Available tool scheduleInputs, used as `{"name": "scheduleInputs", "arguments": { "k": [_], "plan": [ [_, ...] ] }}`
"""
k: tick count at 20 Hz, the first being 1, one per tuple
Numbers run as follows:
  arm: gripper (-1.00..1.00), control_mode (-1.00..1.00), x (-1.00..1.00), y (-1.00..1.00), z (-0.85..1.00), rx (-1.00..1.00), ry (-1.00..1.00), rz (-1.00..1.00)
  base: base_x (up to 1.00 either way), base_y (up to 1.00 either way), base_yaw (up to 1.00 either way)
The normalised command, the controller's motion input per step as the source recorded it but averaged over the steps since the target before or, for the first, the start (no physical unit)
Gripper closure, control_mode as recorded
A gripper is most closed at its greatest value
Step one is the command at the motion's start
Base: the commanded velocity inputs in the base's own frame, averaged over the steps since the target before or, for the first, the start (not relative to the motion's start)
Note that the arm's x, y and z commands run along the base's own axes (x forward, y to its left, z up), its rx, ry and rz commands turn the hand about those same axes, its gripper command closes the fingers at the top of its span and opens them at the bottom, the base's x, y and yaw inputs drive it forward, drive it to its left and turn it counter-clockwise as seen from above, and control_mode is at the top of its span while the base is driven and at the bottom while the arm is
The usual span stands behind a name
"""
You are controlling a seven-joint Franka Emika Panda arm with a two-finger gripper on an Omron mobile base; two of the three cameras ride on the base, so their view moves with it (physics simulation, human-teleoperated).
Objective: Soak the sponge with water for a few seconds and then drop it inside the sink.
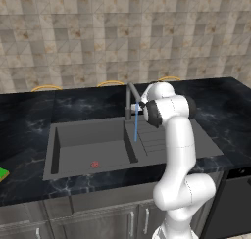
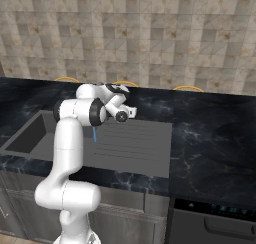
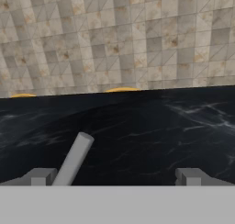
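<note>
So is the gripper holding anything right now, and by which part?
Nothing is held: the two-finger gripper stands open and empty above the black marbled countertop.

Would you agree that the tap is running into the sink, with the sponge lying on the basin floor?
Not quite: the water runs onto the drainboard's edge, just right of the basin, and the sponge lies on the countertop left of the sink, as the left base view shows.

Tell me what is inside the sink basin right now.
On the floor of the sink lies a small red spot, and the water runs down just right of the basin. The robot's arm covers part of the drainboard wing.
</note>
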Motion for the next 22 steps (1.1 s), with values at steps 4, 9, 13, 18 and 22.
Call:
{"name": "scheduleInputs", "arguments": {
  "k": [4,9,13,18,22],
  "plan": [
    [-1.00,-1.00,0.00,-0.25,0.05,0.00,0.00,-0.04,0.00,0.00,0.00],
    [-1.00,-1.00,0.00,-0.22,0.13,0.00,0.00,-0.01,0.00,0.00,0.00],
    [-1.00,-1.00,0.00,-0.25,0.22,0.00,0.00,-0.01,0.00,0.00,0.00],
    [-1.00,-1.00,0.00,-0.20,0.38,0.02,0.00,0.00,0.00,0.00,0.00],
    [-1.00,-1.00,0.03,-0.14,0.40,0.03,0.00,-0.01,0.00,0.00,0.00]
  ]
}}
